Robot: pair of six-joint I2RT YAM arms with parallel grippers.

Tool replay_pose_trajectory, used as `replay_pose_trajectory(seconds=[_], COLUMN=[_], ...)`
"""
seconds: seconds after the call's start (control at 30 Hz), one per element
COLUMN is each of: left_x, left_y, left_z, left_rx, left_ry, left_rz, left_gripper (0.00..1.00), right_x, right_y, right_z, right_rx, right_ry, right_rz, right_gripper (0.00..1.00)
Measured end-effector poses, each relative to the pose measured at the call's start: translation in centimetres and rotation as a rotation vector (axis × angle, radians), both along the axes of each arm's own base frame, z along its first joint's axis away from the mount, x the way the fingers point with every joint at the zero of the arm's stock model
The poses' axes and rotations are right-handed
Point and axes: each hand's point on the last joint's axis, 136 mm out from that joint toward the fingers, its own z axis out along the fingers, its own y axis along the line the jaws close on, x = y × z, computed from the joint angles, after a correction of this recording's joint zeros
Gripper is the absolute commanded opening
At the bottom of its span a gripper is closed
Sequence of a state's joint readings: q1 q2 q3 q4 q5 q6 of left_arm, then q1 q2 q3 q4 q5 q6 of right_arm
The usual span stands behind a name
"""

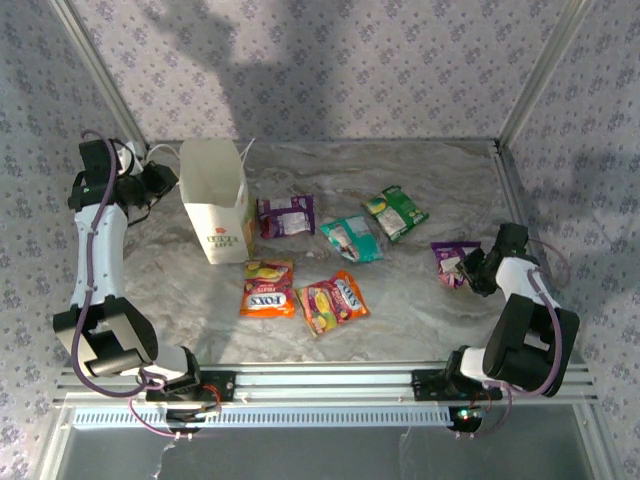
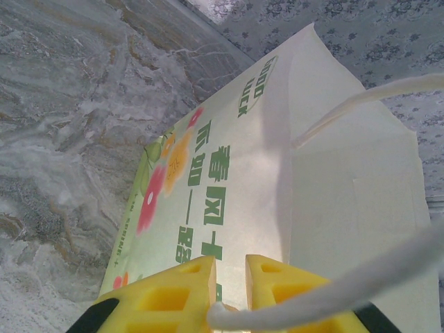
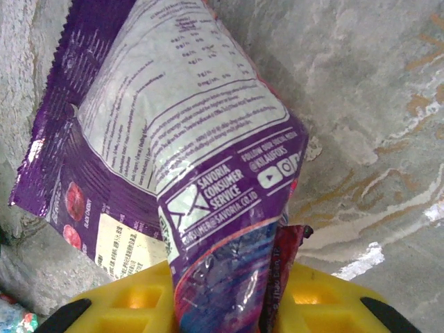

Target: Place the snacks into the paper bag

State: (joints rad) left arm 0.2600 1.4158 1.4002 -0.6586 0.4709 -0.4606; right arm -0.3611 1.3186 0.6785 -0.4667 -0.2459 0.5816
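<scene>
The white paper bag (image 1: 213, 200) stands upright at the back left, its mouth open upward. My left gripper (image 1: 163, 181) is at its left rim; in the left wrist view the yellow fingers (image 2: 184, 288) are nearly together on the printed bag wall (image 2: 243, 180), and a white cord handle (image 2: 361, 277) crosses them. My right gripper (image 1: 476, 268) is shut on a purple snack packet (image 1: 452, 258), which crumples between the jaws (image 3: 225, 270). On the table lie another purple packet (image 1: 285, 215), a teal one (image 1: 350, 238), a green one (image 1: 396, 212) and two orange FOX'S packets (image 1: 268, 288) (image 1: 332, 302).
The marble tabletop (image 1: 420, 310) is bounded by a metal frame rail (image 1: 330, 385) at the front and wallpapered walls behind and at both sides. Bare surface lies between the loose packets and the right gripper.
</scene>
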Motion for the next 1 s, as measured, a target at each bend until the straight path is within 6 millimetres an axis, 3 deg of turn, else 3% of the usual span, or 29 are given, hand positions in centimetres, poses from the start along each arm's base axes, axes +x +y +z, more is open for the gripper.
replay_pose_trajectory(seconds=[0.47, 1.0], left_x=[0.0, 0.0], left_y=[0.0, 0.0], left_z=[0.0, 0.0], left_rx=[0.0, 0.0], left_ry=[0.0, 0.0], left_rz=[0.0, 0.0], left_gripper=[0.2, 0.2], right_x=[-1.1, 0.7], right_y=[1.7, 4.5], right_z=[2.5, 7.9], right_rx=[-0.132, -0.241], right_ry=[0.072, 0.022], right_rz=[0.094, 0.207], right_gripper=[0.27, 0.27])
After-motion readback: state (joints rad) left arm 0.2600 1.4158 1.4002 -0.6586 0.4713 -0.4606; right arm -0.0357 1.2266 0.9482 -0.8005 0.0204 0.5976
